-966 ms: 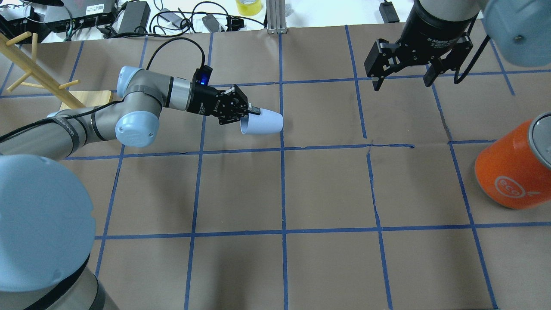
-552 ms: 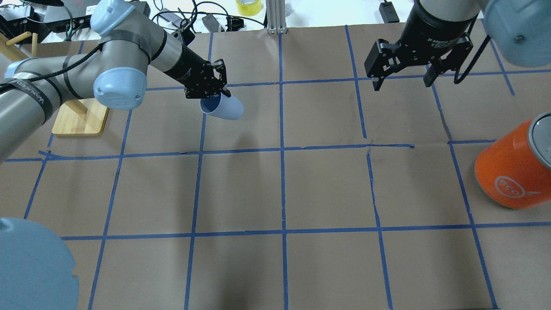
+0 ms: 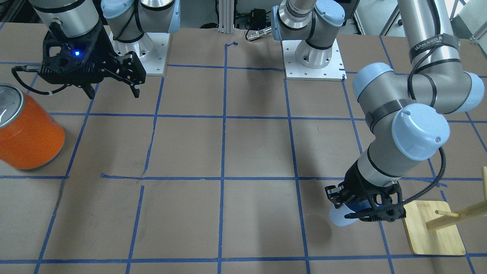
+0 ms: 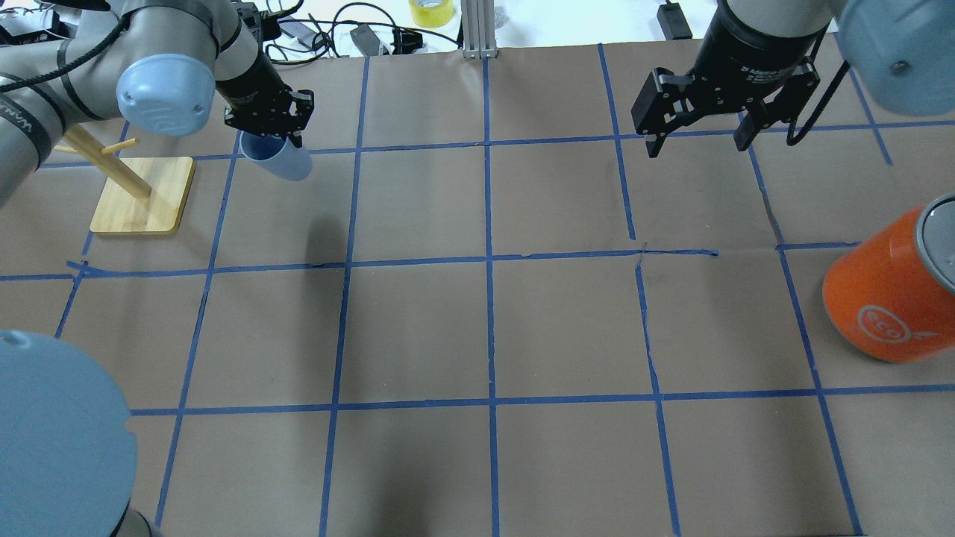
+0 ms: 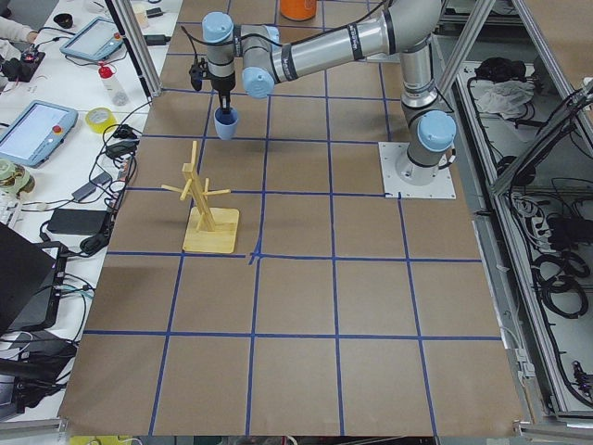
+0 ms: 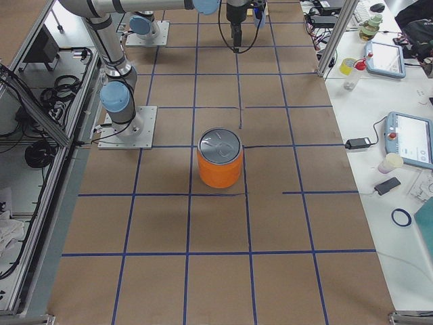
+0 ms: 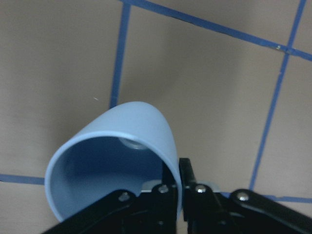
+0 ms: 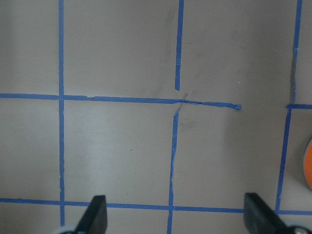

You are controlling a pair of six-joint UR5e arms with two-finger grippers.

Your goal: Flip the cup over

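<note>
The pale blue cup (image 4: 282, 159) hangs tilted above the table at the far left, its mouth up toward the wrist and its base down. My left gripper (image 4: 271, 139) is shut on the cup's rim. The cup also shows in the front view (image 3: 339, 217), the exterior left view (image 5: 225, 123) and the left wrist view (image 7: 122, 146), where its open mouth faces the camera. My right gripper (image 4: 697, 145) is open and empty, high over the far right of the table. It also shows in the front view (image 3: 114, 94) and the right wrist view (image 8: 178, 219).
A large orange can (image 4: 888, 291) with a silver lid stands at the right edge. A wooden peg rack (image 4: 142, 194) on a square base stands just left of the held cup. Cables and gear lie beyond the table's far edge.
My left arm has swung left and toward the far edge with the cup, turning it from lying sideways to hanging mouth-up. My right arm has not moved.
</note>
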